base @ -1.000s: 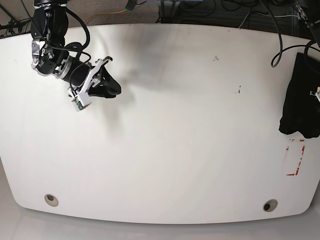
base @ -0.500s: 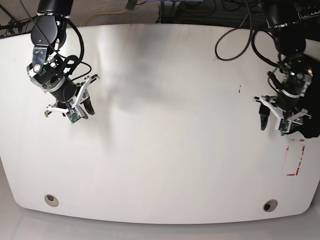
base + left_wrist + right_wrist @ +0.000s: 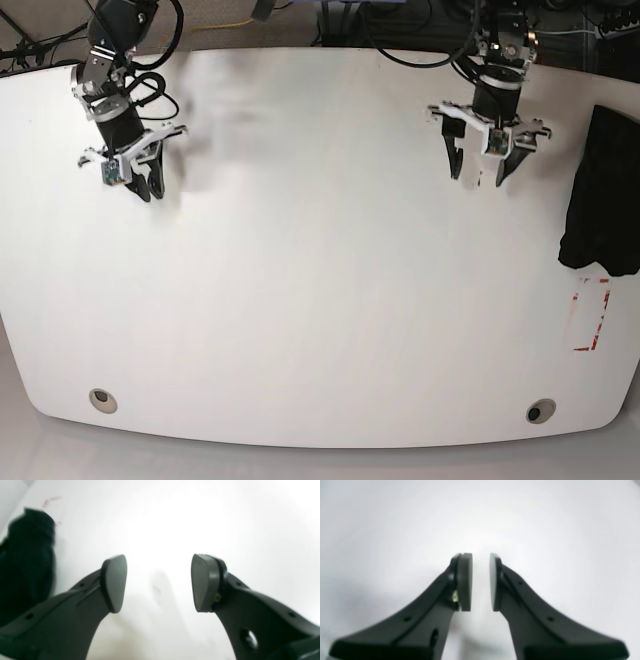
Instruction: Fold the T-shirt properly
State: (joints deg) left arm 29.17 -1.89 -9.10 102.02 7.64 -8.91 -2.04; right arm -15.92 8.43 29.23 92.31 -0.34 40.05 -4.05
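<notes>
Since half a second ago: both arms pulled back toward the far edge of the white table (image 3: 320, 300), the left gripper (image 3: 487, 172) gone from beside the T-shirt (image 3: 603, 195) to a spot well apart from it, nearer the table's middle, the right gripper (image 3: 146, 187) lowered toward the far left corner in the base view.

Nearest the camera in the base view: bare white tabletop with two small round fittings, one (image 3: 101, 399) at the near left, one (image 3: 540, 411) at the near right. Just above the right fitting, a red outlined rectangle (image 3: 591, 315) marked on the surface.

Farther back, at the right edge: T-shirt, black, bunched into a narrow heap, lower end just beside the top of the red mark, right side cut off by the frame. Untouched by either gripper.

Farther still: left gripper pointing down over bare table, fingers (image 3: 114, 583) spread wide apart with nothing between them; in its wrist view, T-shirt (image 3: 26, 562) blurred at the far left, red marks beside it. Right gripper (image 3: 480, 582) also over bare table, fingers (image 3: 465, 582) close together with a narrow gap, empty.

Beyond the far edge: dark floor and tangled cables (image 3: 400, 22).
</notes>
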